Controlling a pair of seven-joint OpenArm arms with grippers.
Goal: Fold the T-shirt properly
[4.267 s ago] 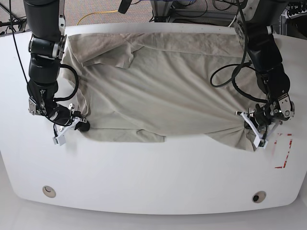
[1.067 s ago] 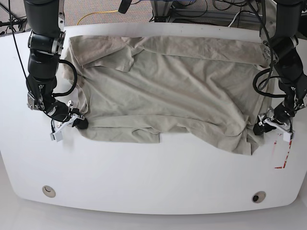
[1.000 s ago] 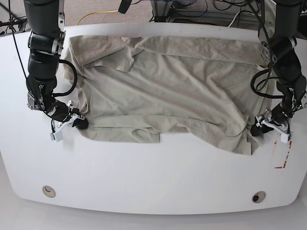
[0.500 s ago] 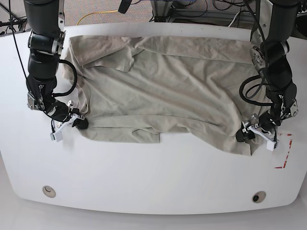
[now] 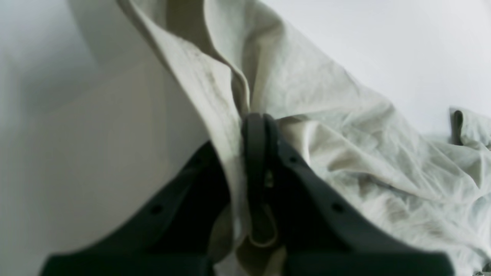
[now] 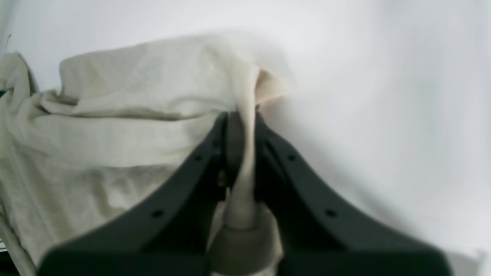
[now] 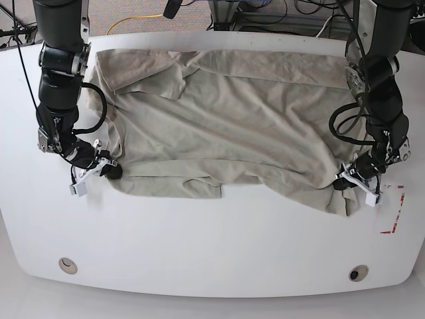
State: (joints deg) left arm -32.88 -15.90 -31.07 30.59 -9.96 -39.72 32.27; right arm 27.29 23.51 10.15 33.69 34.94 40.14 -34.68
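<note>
The pale beige T-shirt (image 7: 226,126) lies spread and wrinkled across the white table (image 7: 212,246). At its near right corner my left gripper (image 7: 340,183) is shut on a bunched fold of the T-shirt (image 5: 230,126); the left wrist view shows cloth pinched between the dark fingers (image 5: 255,153). At the near left edge my right gripper (image 7: 111,171) is shut on the T-shirt's hem. In the right wrist view a strip of T-shirt (image 6: 245,115) runs between the closed fingers (image 6: 234,142).
Red tape marks (image 7: 393,211) lie on the table right of the left gripper. Two round holes (image 7: 67,265) (image 7: 358,273) sit near the front edge. Cables and equipment (image 7: 265,16) run behind the table's far edge.
My left gripper moved left from the table's right edge onto the T-shirt's near right corner and closed on it. The right gripper kept its hold and place.
</note>
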